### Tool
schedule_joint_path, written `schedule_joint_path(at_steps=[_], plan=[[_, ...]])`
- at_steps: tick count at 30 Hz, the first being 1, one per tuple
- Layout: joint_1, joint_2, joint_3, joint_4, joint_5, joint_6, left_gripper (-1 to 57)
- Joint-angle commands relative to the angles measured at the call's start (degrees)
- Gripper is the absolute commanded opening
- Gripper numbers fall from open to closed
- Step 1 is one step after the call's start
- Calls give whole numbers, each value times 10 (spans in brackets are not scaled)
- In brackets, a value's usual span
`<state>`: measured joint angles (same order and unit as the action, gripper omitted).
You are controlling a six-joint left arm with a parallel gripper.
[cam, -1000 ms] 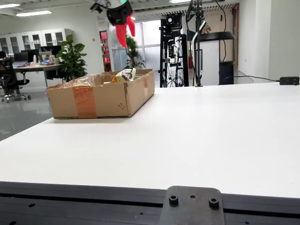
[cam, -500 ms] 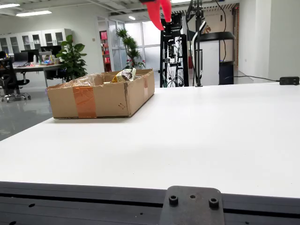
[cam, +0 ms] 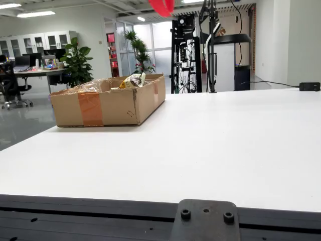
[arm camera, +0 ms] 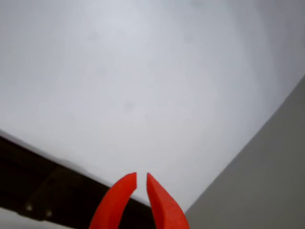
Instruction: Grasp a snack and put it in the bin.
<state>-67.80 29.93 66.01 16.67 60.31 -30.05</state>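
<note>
Gripper (arm camera: 141, 179) high over the white table (cam: 235, 140), jaws nearly closed and holding nothing, snack (cam: 133, 80) already lying in the cardboard box (cam: 108, 105); best to open wide and descend squarely before gripping any further packet.

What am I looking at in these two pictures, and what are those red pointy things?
The red points are the two fingers of a robot arm's gripper, its pincer for picking things up. One picture comes from a camera standing at the edge of a white table; there only the gripper's tip shows at the top edge. The other camera rides on the gripper and looks down past the fingers at the table. On the table stands a cardboard box with snack packets inside. The fingers are nearly together and hold nothing.
</note>
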Motion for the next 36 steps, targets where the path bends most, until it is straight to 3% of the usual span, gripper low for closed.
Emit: schedule_joint_path(at_steps=[1,6,15,22,36], plan=[[-9,-89,126,-7,-35,-15,21],[-28,-131,186,-23,-31,20,6],[-44,-148,210,-92,-51,89,-1],[-49,-150,211,-128,-77,135,-2],[-31,-153,210,-142,-99,144,3]])
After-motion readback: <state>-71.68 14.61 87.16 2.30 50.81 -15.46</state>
